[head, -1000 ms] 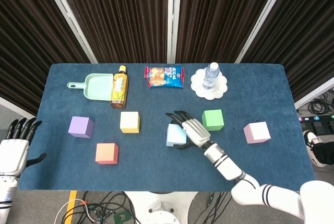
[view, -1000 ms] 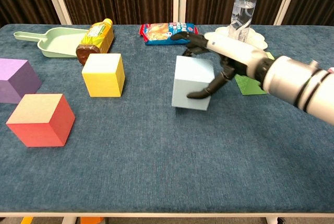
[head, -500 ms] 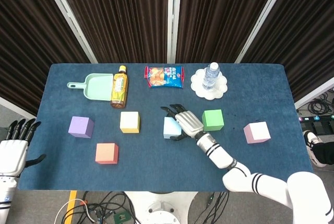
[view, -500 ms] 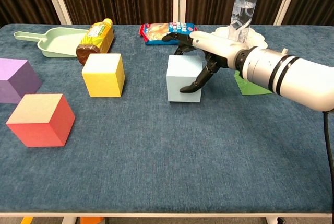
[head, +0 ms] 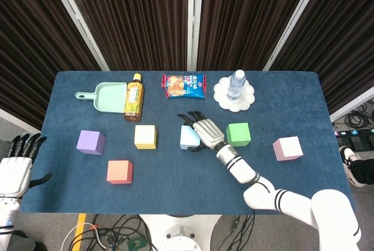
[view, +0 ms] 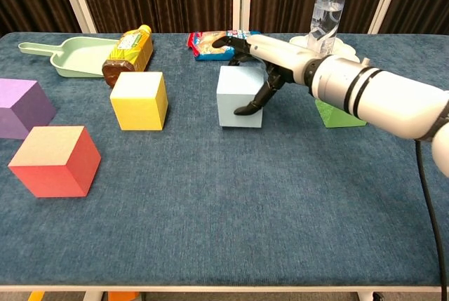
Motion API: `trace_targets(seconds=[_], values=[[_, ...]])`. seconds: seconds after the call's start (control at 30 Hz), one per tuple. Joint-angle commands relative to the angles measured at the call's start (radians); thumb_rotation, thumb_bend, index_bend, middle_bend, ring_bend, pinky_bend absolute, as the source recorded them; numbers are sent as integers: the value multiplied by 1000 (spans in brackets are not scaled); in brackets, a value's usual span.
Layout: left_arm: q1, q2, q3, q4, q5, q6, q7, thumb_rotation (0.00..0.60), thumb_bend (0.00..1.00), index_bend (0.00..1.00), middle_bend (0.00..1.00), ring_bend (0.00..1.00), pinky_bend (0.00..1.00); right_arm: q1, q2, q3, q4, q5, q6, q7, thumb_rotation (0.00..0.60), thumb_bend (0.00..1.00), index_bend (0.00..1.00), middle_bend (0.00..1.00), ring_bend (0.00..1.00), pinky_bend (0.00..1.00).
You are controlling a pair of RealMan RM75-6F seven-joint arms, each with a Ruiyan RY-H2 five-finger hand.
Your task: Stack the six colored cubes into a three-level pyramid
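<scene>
Looking down from the head view, my right hand [head: 205,131] clamps the light blue cube [head: 189,138] mid-worktop, near the yellow cube [head: 145,136]. Chest view: fingers [view: 250,106] wrap its right face; releasing carelessly could skew it.

lab: curtains [head: 140,17], floor cables [head: 117,230]

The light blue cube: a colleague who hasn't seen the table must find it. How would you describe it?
On the blue table, the middle row runs purple, yellow, light blue, green, pink. The light blue cube sits between the yellow cube and green cube; only it has the right hand on it.
</scene>
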Motion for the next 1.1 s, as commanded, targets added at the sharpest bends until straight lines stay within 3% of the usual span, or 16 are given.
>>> trace_targets(seconds=[0.03, 0.37, 0.5, 0.7, 0.8, 1.0, 1.1], values=[[-1, 0, -1, 1, -1, -2, 0, 600, 0, 129, 71, 21, 32, 15, -9, 4, 15, 4, -13, 6, 600, 124, 27, 350, 43, 0], [-11, 0, -5, 7, -5, -14, -4, 600, 0, 128, 71, 21, 32, 54, -45, 2, 78, 21, -54, 26, 600, 124, 13, 318, 24, 0], [-17, 3, -7, 8, -2, -17, -3, 600, 0, 129, 71, 21, 32, 58, -39, -11, 72, 21, -70, 24, 600, 124, 0, 234, 0, 0], [-50, 23, -22, -3, 28, -22, 11, 600, 0, 129, 71, 21, 32, 25, 25, -30, -23, 16, -42, 25, 600, 124, 0, 94, 0, 0], [-83, 36, -33, -12, 56, -37, -6, 600, 0, 129, 71, 21, 32, -9, 85, -30, -109, 6, 16, 24, 600, 124, 0, 69, 0, 0], [-189, 72, -72, -45, 102, -111, -68, 600, 0, 135, 72, 21, 32, -99, 302, -10, -351, -4, 145, -11, 600, 123, 0, 67, 0, 0], [-252, 67, -97, -57, 106, -163, -117, 600, 0, 185, 181, 93, 43, -146, 431, -10, -464, -1, 182, -36, 600, 118, 0, 73, 0, 0]])
